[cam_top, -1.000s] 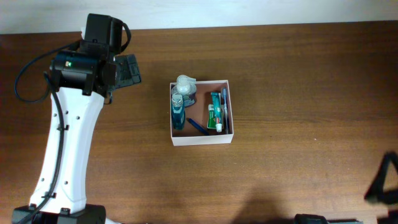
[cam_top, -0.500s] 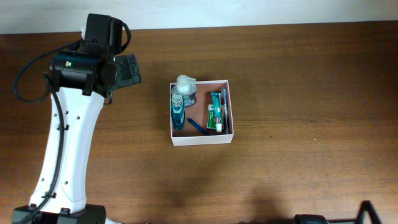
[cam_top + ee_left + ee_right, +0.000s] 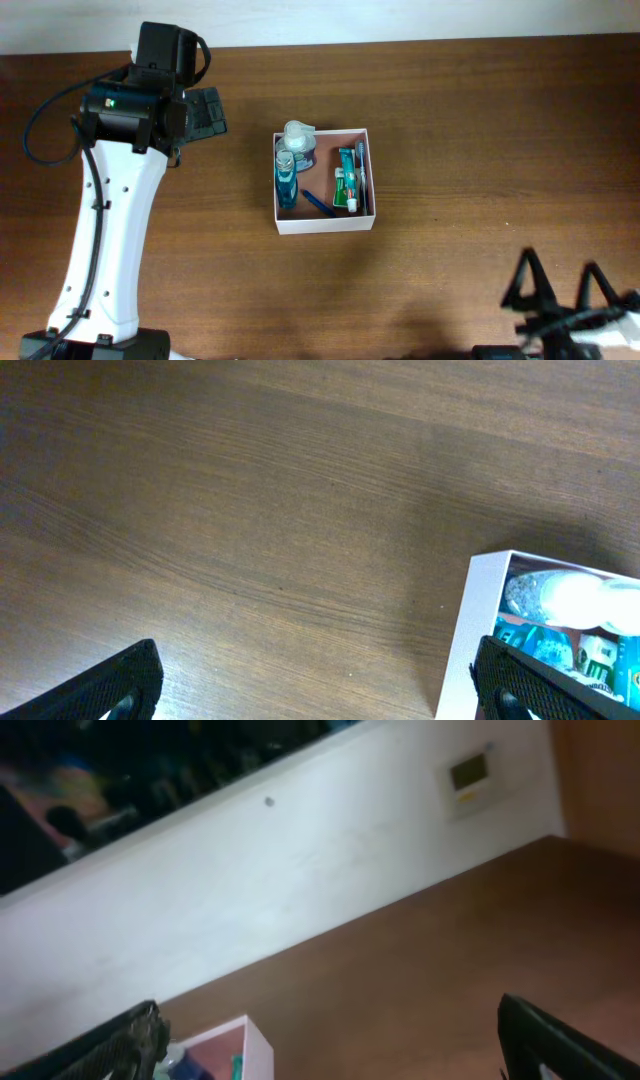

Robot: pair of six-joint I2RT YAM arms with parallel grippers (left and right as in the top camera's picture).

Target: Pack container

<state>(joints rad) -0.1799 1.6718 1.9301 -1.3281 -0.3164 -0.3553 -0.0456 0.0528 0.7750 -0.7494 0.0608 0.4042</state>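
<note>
The container (image 3: pixel 322 223) is a square white box with a reddish-brown inside, at the table's middle. It holds a blue bottle (image 3: pixel 286 181), a clear bottle (image 3: pixel 298 142), a green tube (image 3: pixel 347 177) and a dark blue stick. My left gripper (image 3: pixel 208 113) is open and empty, to the left of the box; the box corner shows in the left wrist view (image 3: pixel 470 630). My right gripper (image 3: pixel 560 290) is open and empty at the front right edge, far from the box. The box corner shows in the right wrist view (image 3: pixel 255 1040).
The brown wooden table (image 3: pixel 480 130) runs to a white wall (image 3: pixel 300 860) at the back. A small wall panel (image 3: pixel 468 772) hangs on that wall. The left arm's white link (image 3: pixel 105 240) lies over the table's left side.
My right gripper has come up into the overhead view at the front right edge. The left arm and the box contents have not moved.
</note>
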